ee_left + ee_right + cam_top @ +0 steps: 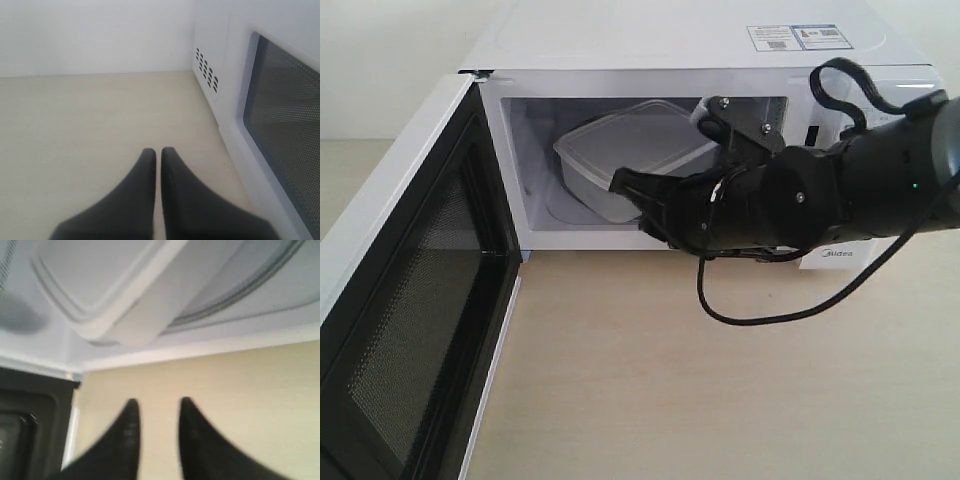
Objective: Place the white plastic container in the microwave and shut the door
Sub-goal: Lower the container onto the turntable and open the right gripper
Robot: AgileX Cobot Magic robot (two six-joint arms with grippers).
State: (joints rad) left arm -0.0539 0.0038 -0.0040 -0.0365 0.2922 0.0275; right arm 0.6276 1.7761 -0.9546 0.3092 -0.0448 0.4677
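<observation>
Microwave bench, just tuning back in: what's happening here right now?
The white plastic container sits inside the microwave, whose door stands wide open. The right gripper is at the cavity's mouth, just in front of the container, jaws apart with nothing between them. The left gripper is shut and empty, low over the table by the door's outer face. Closing the door is not yet done.

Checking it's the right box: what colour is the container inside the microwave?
The white plastic container is translucent white; exterior view shows it best.
</observation>
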